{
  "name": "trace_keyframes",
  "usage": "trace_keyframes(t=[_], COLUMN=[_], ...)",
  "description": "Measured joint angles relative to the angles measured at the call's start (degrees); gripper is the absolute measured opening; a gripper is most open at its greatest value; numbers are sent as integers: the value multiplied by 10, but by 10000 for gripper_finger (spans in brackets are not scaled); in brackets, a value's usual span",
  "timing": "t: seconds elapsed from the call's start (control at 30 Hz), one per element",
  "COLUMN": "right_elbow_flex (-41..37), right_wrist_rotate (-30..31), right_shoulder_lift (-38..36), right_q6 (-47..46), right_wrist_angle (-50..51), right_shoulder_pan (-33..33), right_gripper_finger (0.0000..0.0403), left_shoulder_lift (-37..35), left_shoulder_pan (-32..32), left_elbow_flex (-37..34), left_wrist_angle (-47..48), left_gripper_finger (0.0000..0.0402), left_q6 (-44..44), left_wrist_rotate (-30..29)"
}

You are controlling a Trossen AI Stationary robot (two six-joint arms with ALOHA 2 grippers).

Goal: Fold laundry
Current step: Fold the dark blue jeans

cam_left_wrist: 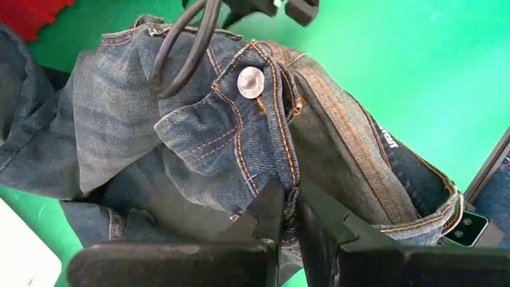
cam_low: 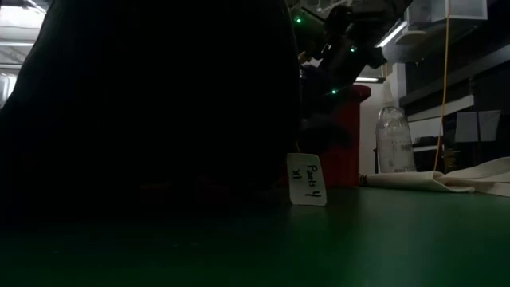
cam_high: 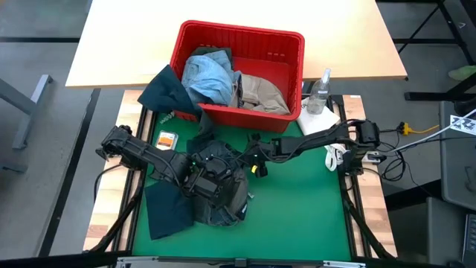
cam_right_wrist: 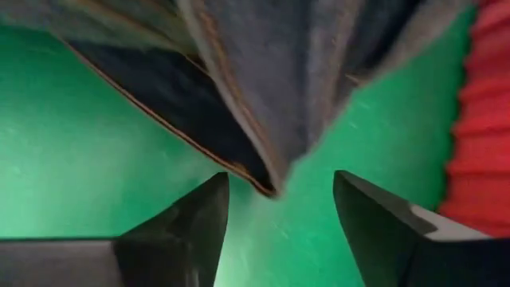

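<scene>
The jeans (cam_high: pixel 216 190) lie in a dark bunched heap on the green mat (cam_high: pixel 297 208), toward its left side, just in front of the red basket (cam_high: pixel 238 71). The left gripper (cam_left_wrist: pixel 288 219) is down on that heap with its fingers (cam_left_wrist: pixel 267 211) pinched nearly together on a fold of denim by the waistband, just below the metal button (cam_left_wrist: pixel 251 82). The right gripper (cam_right_wrist: pixel 279 215) hovers beside the heap near the mat's middle, its fingers (cam_right_wrist: pixel 195 215) spread wide and holding nothing; a hanging edge of the jeans dangles between and just above them, without touching either. In the basket sit the light blue denim (cam_high: pixel 208 74) and the khaki piece (cam_high: pixel 260 93), side by side, while a leg of the jeans drapes over the basket's left front corner onto the mat. A white paper tag (cam_low: pixel 307 179) stands at the foot of the jeans in the low view. A clear bottle (cam_high: pixel 320 93) and a white cloth (cam_high: pixel 320 123) rest to the right of the basket.
</scene>
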State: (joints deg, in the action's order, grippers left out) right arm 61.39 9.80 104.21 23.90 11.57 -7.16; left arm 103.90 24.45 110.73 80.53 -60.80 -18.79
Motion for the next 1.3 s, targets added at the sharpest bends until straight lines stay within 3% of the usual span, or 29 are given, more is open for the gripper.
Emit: trace_keyframes(t=[0.1,0.33,0.47,0.67,0.93,1.13,1.3], right_elbow_flex=[0,0,0,1,1,1,1], right_wrist_rotate=[-22,-3,11,39,27,27,58], right_shoulder_lift=[12,27,27,25,-23,-70,-85], right_q6=[1,-1,-1,16,19,21,19], right_wrist_angle=[-8,-44,-42,2,143,301,403], right_shoulder_pan=[0,0,0,0,0,0,0], right_gripper_finger=[234,208,150,15,6,4,3], left_shoulder_lift=[0,0,0,0,0,0,0], left_shoulder_pan=[0,0,0,0,-17,-32,-32], left_elbow_flex=[0,0,0,0,0,0,0], left_wrist_angle=[0,-2,-3,-5,-29,-120,-206], left_gripper_finger=[20,20,20,35,81,121,129], left_q6=[0,12,14,17,148,260,380], left_wrist_rotate=[0,0,0,-1,-14,-12,-10])
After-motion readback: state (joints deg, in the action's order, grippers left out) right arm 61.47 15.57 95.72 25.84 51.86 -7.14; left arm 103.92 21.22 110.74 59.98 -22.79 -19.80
